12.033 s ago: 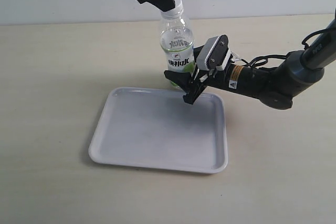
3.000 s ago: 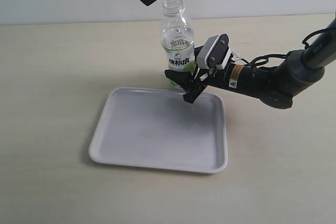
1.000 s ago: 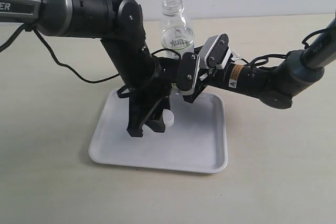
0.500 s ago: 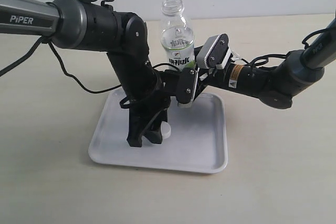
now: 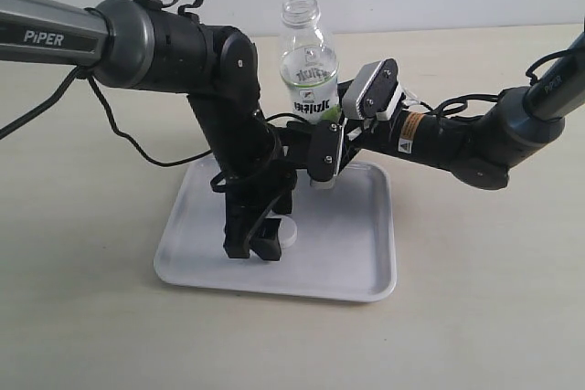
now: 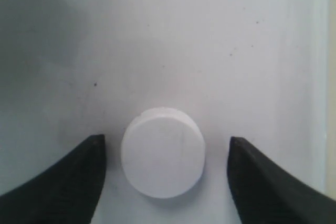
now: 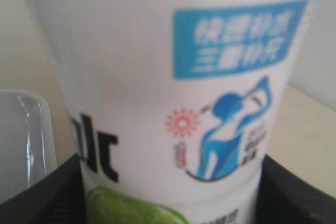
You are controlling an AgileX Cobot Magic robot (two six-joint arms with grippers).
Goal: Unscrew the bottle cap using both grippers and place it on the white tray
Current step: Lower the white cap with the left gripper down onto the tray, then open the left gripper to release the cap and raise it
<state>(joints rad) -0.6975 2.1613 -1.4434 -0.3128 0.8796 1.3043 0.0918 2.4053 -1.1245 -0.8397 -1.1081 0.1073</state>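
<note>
Bottle cap [image 5: 286, 233] lying flat on the white tray [image 5: 352, 258], off the open bottle [image 5: 309, 70]

Placing looks all but done; the left gripper [image 5: 254, 246] stands wide apart on either side of the cap, holding nothing; next comes a straight lift clear without nudging it; the right gripper [image 7: 168, 200] is clamped around the bottle's labelled lower body; only the left wrist view shows the gaps beside the cap; the exterior view alone shows the bottle upright, beyond the tray.
</note>
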